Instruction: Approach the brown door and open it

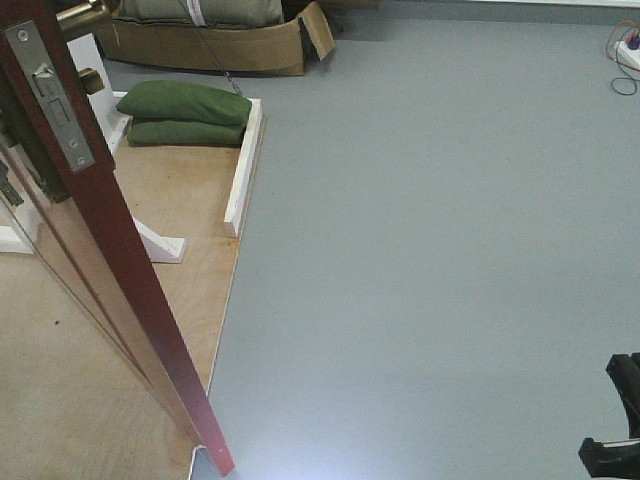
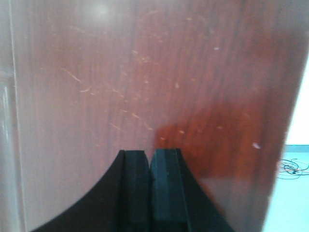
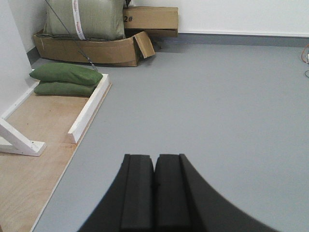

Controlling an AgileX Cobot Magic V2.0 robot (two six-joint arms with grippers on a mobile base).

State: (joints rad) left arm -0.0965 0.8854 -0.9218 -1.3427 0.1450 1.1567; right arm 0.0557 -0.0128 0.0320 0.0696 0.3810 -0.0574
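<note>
— Where does the brown door [image 1: 128, 270] stand against the fingers?

— In the left wrist view its glossy reddish face [image 2: 145, 72] fills nearly the whole picture, right ahead of the left gripper [image 2: 150, 157]. The two black pads are pressed together with nothing between them. Whether the tips touch the wood cannot be told. The right gripper [image 3: 154, 164] is also closed on nothing and points across open floor, well apart from the door.

— And in the front view?

— The door stands at the left, its narrow edge turned to the camera, with the steel latch plate [image 1: 50, 95] near the top.

— What is hard to make out?

— The brass handle [image 1: 80, 12] is cut off by the upper edge. A black part [image 1: 615, 420] in the lower right corner is only partly in the picture.

— The room?

— A grey floor [image 1: 430, 250] and a plywood base [image 1: 190, 210] edged by a white board [image 1: 243, 165]. Two green bags [image 1: 185, 105] lie on the plywood, a cardboard box [image 1: 200, 45] sits behind them, and cables [image 1: 625, 60] lie at the far right.
</note>
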